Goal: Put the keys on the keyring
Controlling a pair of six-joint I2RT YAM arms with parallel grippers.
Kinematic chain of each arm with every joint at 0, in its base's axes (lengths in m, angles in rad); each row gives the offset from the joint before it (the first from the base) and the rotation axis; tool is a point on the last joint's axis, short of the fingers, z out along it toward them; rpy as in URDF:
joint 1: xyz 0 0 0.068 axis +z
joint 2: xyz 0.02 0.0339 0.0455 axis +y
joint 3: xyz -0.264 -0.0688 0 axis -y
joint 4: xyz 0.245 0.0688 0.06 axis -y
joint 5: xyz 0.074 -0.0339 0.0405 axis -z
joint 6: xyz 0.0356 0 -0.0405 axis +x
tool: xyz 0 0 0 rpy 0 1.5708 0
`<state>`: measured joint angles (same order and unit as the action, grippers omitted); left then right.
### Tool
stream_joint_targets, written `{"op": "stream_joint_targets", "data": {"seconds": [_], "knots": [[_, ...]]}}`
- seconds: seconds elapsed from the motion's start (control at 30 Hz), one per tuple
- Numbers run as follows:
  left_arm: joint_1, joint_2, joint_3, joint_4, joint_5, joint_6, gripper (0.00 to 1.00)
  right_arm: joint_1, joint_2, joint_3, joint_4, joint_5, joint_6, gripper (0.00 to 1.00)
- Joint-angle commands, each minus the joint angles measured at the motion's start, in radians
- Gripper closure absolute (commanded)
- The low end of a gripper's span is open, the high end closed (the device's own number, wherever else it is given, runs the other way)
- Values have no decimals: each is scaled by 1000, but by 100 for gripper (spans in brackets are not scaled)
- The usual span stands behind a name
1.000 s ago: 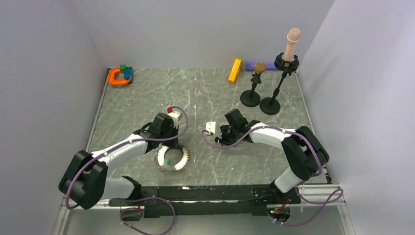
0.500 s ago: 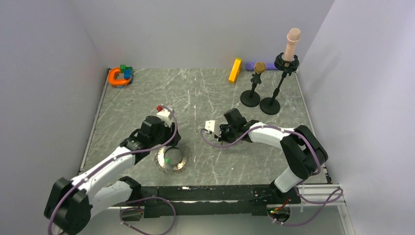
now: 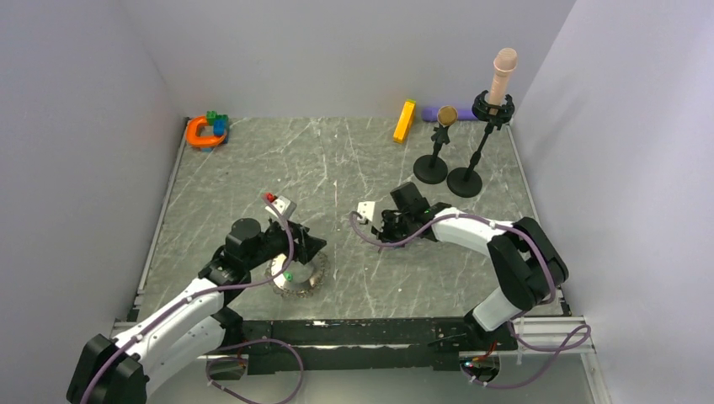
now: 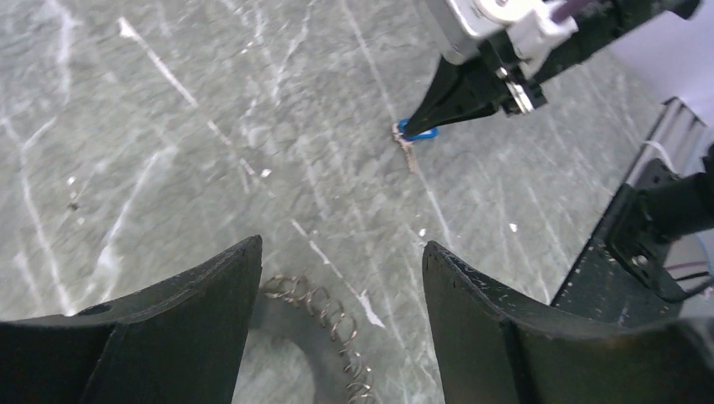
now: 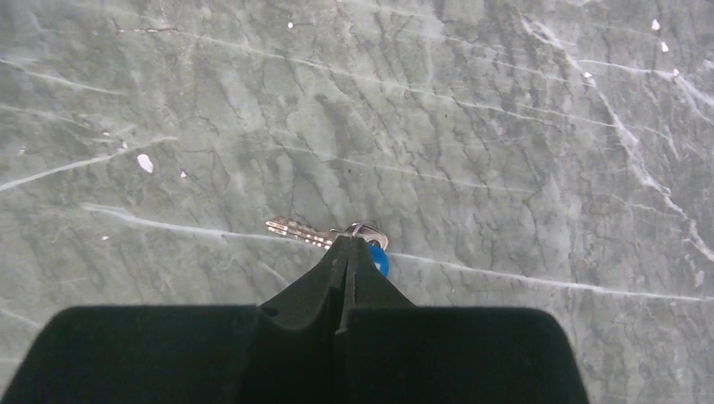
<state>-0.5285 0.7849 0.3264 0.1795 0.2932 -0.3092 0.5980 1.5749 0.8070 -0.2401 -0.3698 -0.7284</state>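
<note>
Your left gripper (image 3: 307,246) hangs wide open and empty at lower centre of the top view, just above the upper edge of the keyring (image 3: 296,289). A green-headed key (image 3: 288,275) shows within the ring. Your right gripper (image 5: 347,244), near mid-frame, is closed tight, tips pinched on the blue-headed key (image 5: 376,257), whose blade lies on the marbled table (image 5: 505,126).

The keyring (image 3: 296,289), a flat silvery ring with a toothed outer edge, lies flat near the counter's near edge, left of centre, its far side partly covered. A green-headed key (image 3: 287,275) rests inside its opening. A blue-headed key (image 5: 378,257) lies flat near the counter's middle, its silver blade exposed.
</note>
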Motion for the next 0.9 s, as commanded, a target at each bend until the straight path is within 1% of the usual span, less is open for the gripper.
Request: {"op": "stream_joint_targets", "data": {"seconds": [0.0, 0.2, 0.23, 0.4, 0.5, 0.53, 0.57, 0.63, 0.7, 0.73, 0.77, 0.87], "knots": [[3, 7, -14, 217, 162, 9, 26, -45, -68, 47, -26, -138, 43, 100], [1, 49, -26, 361, 276, 9, 27, -93, -115, 61, -60, -284, 61, 100], [0, 63, -28, 386, 296, 5, 26, -101, -122, 66, -71, -311, 58, 100], [-18, 149, -18, 502, 357, 1, 24, -129, -141, 142, -186, -496, 35, 100], [-21, 205, 12, 521, 377, 19, 24, -130, -125, 198, -226, -482, 36, 100], [-21, 219, 25, 516, 382, 23, 25, -128, -104, 217, -254, -446, 20, 100], [-20, 230, 37, 503, 387, 27, 25, -129, -82, 225, -264, -400, 23, 98], [-21, 240, 52, 482, 387, 34, 25, -132, -38, 221, -271, -307, 7, 72], [-22, 231, 43, 475, 367, 41, 24, -130, -26, 182, -227, -234, -11, 53], [-22, 222, 38, 466, 346, 45, 24, -127, -26, 166, -191, -201, 18, 47], [-22, 209, 34, 447, 332, 50, 23, -127, -20, 166, -176, -186, 48, 45], [-22, 164, 22, 383, 290, 58, 23, -128, 27, 215, -210, -182, 142, 44]]}}
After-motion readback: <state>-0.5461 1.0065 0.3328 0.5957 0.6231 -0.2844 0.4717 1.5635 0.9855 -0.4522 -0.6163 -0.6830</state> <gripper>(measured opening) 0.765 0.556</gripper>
